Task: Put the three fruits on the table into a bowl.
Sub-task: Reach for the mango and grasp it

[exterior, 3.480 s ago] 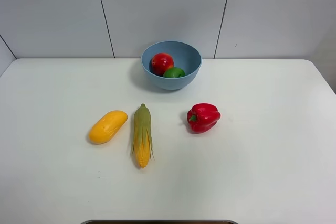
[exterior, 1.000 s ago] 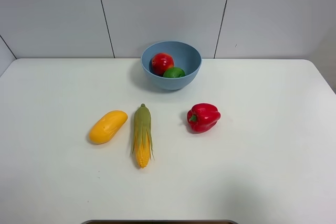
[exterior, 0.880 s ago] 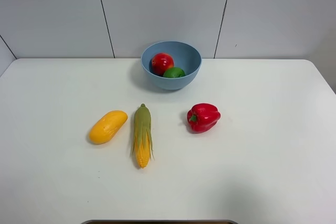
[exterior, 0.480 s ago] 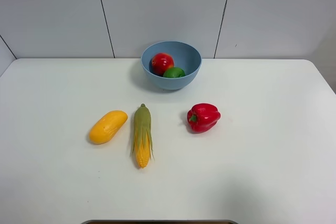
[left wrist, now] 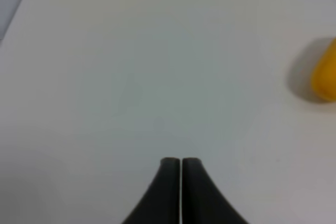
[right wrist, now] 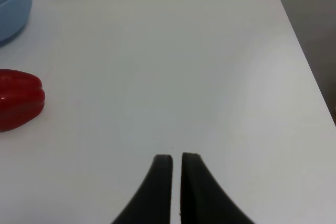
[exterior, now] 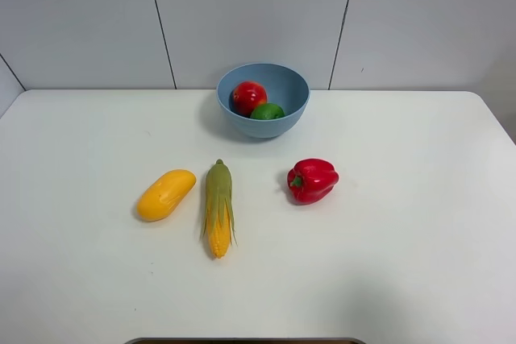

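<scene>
The light-blue bowl (exterior: 263,99) stands at the back middle of the white table (exterior: 403,231). Inside it lie the red pomegranate-like fruit (exterior: 248,97) and the green lime (exterior: 267,111). The yellow-orange mango (exterior: 165,194) lies on the table, left of centre; its end shows in the left wrist view as the mango (left wrist: 325,72). Neither arm appears in the exterior high view. My left gripper (left wrist: 180,162) is shut and empty above bare table. My right gripper (right wrist: 177,158) is shut and empty too, away from the bowl's edge (right wrist: 13,9).
A corn cob with green husk (exterior: 218,207) lies just right of the mango. A red bell pepper (exterior: 311,180) sits right of centre, also seen as the pepper (right wrist: 18,98) in the right wrist view. The table's right edge (right wrist: 304,61) runs near my right gripper.
</scene>
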{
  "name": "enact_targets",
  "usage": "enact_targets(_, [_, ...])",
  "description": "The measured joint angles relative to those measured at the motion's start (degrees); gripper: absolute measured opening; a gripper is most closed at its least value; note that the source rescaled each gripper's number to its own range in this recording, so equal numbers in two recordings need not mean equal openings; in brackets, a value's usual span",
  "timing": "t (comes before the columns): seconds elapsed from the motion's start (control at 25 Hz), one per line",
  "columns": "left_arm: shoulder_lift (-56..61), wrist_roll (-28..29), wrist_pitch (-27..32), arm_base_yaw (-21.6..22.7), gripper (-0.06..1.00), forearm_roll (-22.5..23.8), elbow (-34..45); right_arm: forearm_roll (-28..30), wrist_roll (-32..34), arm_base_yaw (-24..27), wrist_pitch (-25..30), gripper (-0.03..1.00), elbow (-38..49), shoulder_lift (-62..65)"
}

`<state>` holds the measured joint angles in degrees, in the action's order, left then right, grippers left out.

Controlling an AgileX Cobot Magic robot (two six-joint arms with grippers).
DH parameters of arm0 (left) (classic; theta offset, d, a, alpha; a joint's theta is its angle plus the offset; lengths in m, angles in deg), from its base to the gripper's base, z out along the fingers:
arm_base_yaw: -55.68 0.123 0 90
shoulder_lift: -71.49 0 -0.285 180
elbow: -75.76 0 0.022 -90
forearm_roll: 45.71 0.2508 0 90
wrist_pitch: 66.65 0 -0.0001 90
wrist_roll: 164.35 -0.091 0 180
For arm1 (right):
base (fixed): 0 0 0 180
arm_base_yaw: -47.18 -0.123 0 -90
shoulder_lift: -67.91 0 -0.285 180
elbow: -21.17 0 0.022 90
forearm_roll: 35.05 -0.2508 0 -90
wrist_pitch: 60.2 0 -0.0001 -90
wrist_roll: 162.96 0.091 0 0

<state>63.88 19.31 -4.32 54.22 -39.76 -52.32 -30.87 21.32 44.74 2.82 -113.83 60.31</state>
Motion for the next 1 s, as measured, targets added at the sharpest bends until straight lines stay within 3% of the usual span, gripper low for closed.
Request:
enact_targets(0.68, [0.00,-0.50,0.00,0.00,0.00,0.33,0.00,0.00,0.00,0.00,0.00,0.00,0.00,0.00])
enact_targets(1.0, [-7.02,-9.04,1.57,0.00,0.00,-4.43,-6.92,0.00,0.00,0.00,0.00,0.00,0.00,0.00])
